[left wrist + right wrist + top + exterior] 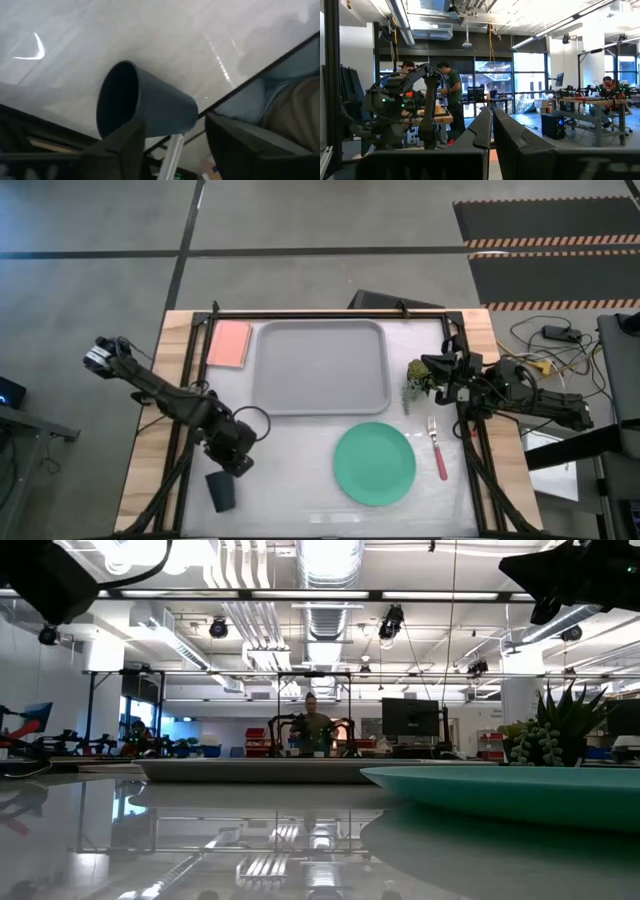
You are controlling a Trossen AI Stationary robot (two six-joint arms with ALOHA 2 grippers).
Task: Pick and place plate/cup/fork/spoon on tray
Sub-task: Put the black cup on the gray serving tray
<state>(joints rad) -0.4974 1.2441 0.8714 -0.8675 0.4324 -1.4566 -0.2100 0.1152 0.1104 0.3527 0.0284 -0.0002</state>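
The black cup (pixel 222 490) lies on its side at the table's near left; in the left wrist view (pixel 145 107) its mouth points to the left. My left gripper (pixel 236 457) is open just far of it, near the cup's mouth end. The mint-green plate (pixel 374 463) lies flat at the near middle, the pink-handled fork (pixel 437 448) to its right. The grey tray (pixel 320 367) lies at the far middle. My right gripper (pixel 425 366) is shut and empty at the far right. I see no spoon. My left gripper stands open near the cup's mouth end, coming at it from the far side along the cup's length. One finger overlaps the cup's side in the wrist view; I cannot tell whether it touches. The cup lies on the table.
A small pink pad (pixel 230 344) lies left of the tray. A potted green plant (pixel 415 383) stands by my right gripper, between tray and fork. Black frame rails run along the table's left, far and right edges. People stand in the room beyond.
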